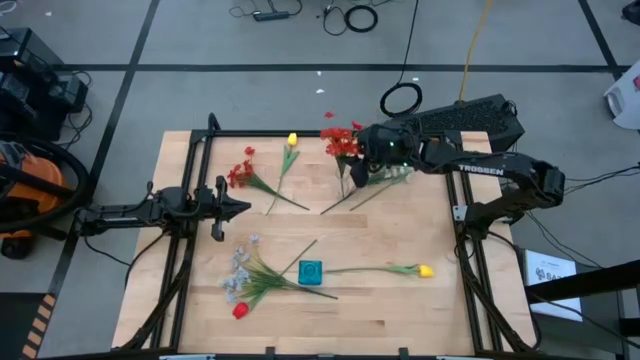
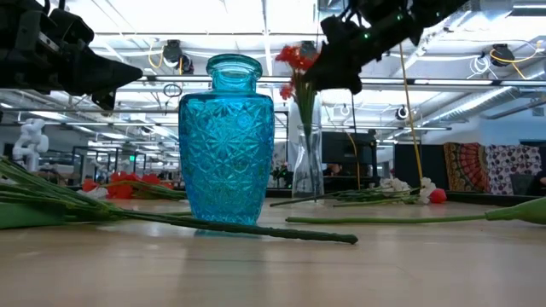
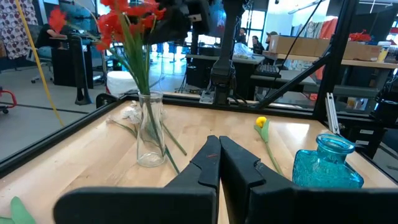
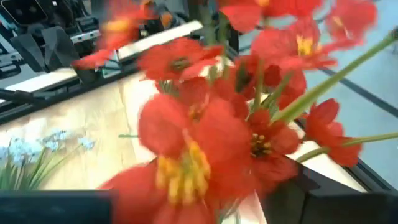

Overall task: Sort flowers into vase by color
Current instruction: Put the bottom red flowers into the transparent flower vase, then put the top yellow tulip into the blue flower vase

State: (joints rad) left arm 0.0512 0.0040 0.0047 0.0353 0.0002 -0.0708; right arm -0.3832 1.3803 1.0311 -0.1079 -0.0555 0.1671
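Right gripper (image 1: 372, 145) hangs just over the clear vase (image 3: 151, 129), right at the red spray (image 2: 296, 61) whose stems stand in it; whether its fingers are spread or pinching I cannot tell. So one red bunch looks sorted. Well away from it, the blue vase (image 2: 227, 141) stands empty, with yellow tulips (image 1: 426, 270), pale sprays (image 1: 238, 268) and other red flowers (image 1: 240, 174) lying loose on the table (image 1: 400, 235). Left gripper (image 1: 240, 208) waits across the table, fingers pressed together, empty.

place: lab/workshop | cues: floor cables (image 1: 350, 15), ceiling strip lights (image 2: 256, 17), desks
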